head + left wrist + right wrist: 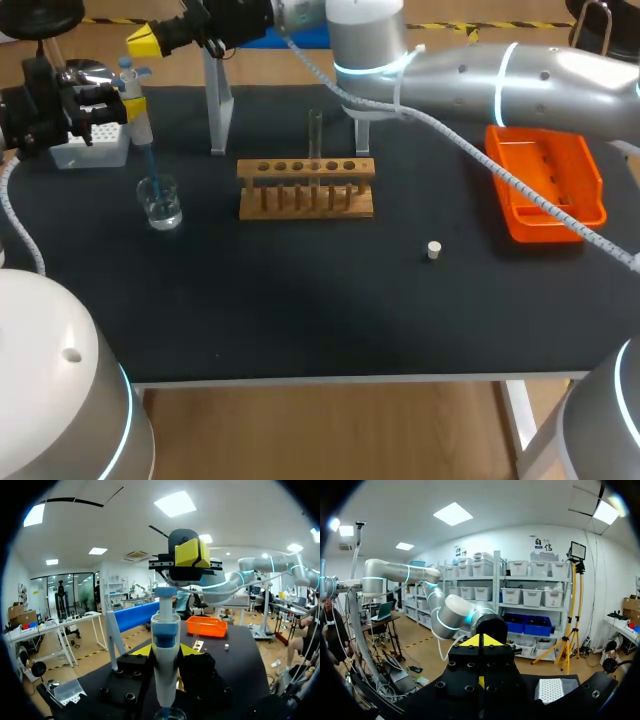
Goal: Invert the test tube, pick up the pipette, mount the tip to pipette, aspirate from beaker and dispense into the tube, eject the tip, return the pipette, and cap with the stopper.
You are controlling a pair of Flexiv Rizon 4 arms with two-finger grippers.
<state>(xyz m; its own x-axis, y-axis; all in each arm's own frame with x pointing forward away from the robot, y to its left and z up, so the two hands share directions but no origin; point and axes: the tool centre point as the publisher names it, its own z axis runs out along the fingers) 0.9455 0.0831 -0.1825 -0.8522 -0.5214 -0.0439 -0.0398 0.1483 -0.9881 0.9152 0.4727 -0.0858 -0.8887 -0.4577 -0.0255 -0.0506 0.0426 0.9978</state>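
Your left gripper [118, 105] is at the far left of the table [300, 300], and its two yellow-tipped fingers are clamped on the body of the pipette [138, 118], one on each side, holding it upright. In the left wrist view the pipette stands squarely between those fingers with its blue-capped top pointing up. The blue tip [150, 165] is mounted on the pipette's lower end and slants down into the glass beaker [160, 203], which stands just on the near side of the gripper. Your right arm comes in from the right and reaches across the far side of the table to the left. Its gripper [142, 42] hangs just above the pipette's top with the yellow tips pressed together and nothing between them. You cannot tell from these views whether it is touching the plunger. The white tip box [90, 150] sits just beside the left gripper, on its near left. A pale stand [218, 110] rises to the right of the pipette, between it and the wooden rack [306, 200]. The rack sits in the middle of the table, and the test tube [315, 135] stands upright in one of its holes, open at the top. The small white stopper [433, 250] lies alone on the black surface, to the near right of the rack and well apart from it. The orange tray [540, 165] rests at the far right, under the right arm.
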